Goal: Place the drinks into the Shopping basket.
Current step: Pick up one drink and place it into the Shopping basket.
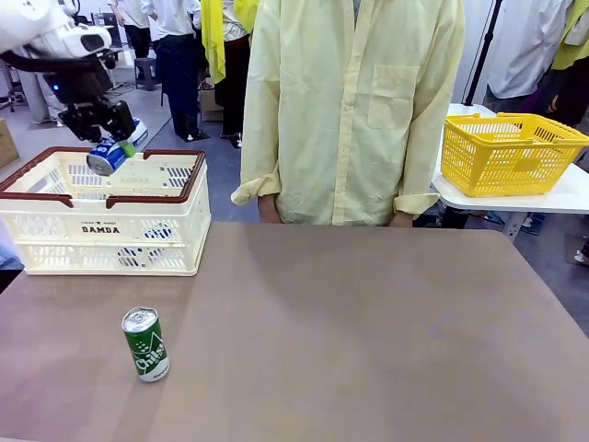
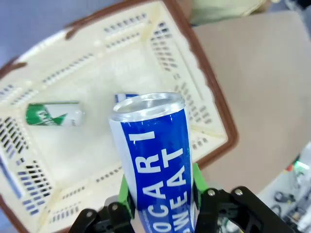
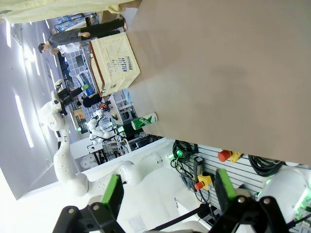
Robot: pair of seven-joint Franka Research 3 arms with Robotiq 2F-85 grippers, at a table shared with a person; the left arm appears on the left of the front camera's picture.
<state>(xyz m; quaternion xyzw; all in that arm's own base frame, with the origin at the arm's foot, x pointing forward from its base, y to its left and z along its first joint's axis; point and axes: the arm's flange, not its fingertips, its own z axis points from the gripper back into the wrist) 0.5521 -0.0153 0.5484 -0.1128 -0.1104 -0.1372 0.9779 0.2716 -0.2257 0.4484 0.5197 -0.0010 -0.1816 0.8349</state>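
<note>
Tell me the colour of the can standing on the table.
Green can with white lettering, silver top; front view.

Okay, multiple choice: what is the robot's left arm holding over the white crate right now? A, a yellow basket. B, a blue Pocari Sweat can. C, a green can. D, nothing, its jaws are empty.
B: the left gripper is clamped on a blue Pocari can above the Shopping basket, while the green can stands alone on the table.
</note>
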